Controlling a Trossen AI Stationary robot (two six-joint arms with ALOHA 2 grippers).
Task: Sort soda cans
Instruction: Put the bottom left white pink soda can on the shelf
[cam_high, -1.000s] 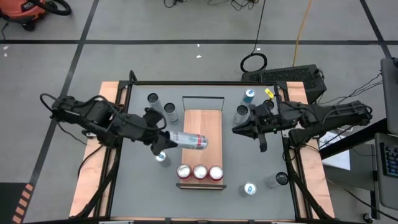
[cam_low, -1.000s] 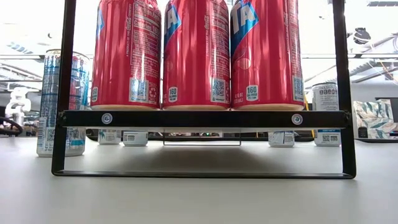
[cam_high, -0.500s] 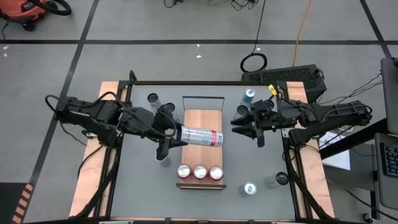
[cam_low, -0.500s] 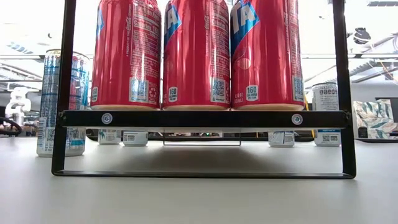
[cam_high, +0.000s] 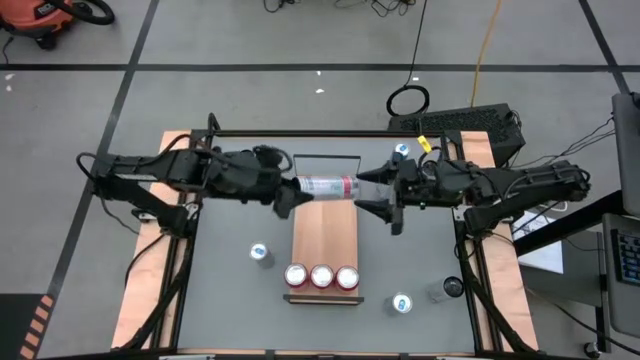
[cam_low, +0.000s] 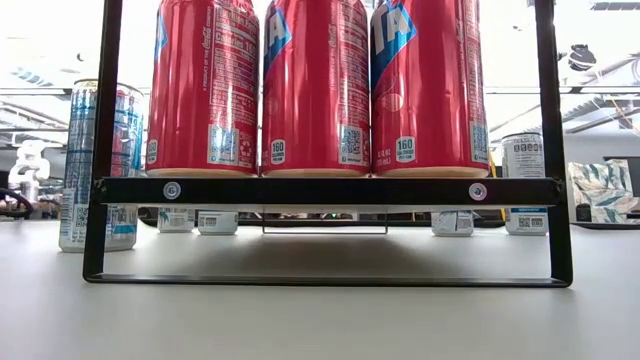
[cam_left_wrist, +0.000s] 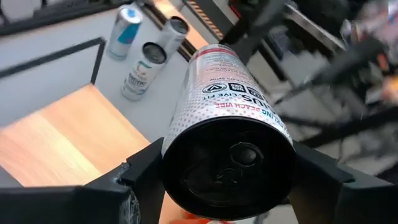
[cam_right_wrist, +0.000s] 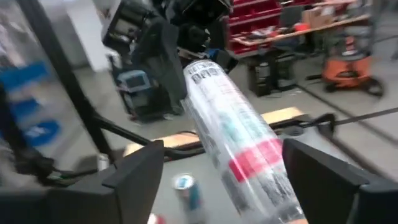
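Observation:
A silver-grey soda can (cam_high: 326, 185) with a red band lies level in the air over the far end of the wooden board (cam_high: 325, 225). My left gripper (cam_high: 296, 191) is shut on its dark-topped end (cam_left_wrist: 229, 167). My right gripper (cam_high: 373, 193) is open, and its fingers (cam_right_wrist: 134, 177) stand on either side of the can's other end (cam_right_wrist: 249, 155) with gaps showing. Three red cans (cam_high: 322, 276) stand in a row on the black rack (cam_low: 320, 190) at the board's near end. My left gripper pinches the can's dark-topped end (cam_left_wrist: 186, 134) between its two fingers (cam_left_wrist: 146, 177). It comes from the table's left, slanting a little downward, with the fingers along the can. The can is lifted clear and sticks out about level toward the table's right.
Blue cans stand at the near left (cam_high: 261, 253), near right (cam_high: 402, 303) and far right (cam_high: 402, 151). A silver-grey can (cam_high: 452, 288) stands at the near right. Two silver-grey ones (cam_left_wrist: 144, 71) stand at the far left beyond the board. A black frame rims the table.
My left gripper has carried the can from over the table's middle toward the far edge and the right, and the can has swung to lie left to right. My right gripper has opened and moved left, so that its fingers now stand around the can's free end.

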